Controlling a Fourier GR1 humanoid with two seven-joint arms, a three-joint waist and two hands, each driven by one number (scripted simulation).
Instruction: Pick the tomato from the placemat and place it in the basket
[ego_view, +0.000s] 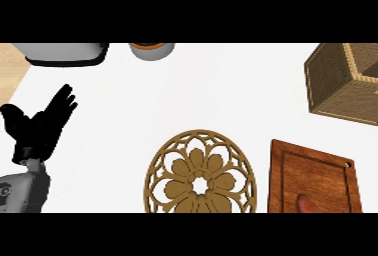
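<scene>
The round golden placemat (201, 172) with a cut-out flower pattern lies at the lower middle of the white counter, and nothing rests on it. No tomato shows anywhere in the head view. The woven basket (334, 85) stands at the upper right, partly cut off by the edge. My left hand (37, 125) rests at the far left, open with fingers pointing up, well apart from the placemat. My right hand is out of view.
A brown wooden board (314, 172) lies right of the placemat, with a reddish object (306, 204) on its lower part, cut by the edge. A grey appliance (63, 52) and a round pot (153, 51) stand at the back left.
</scene>
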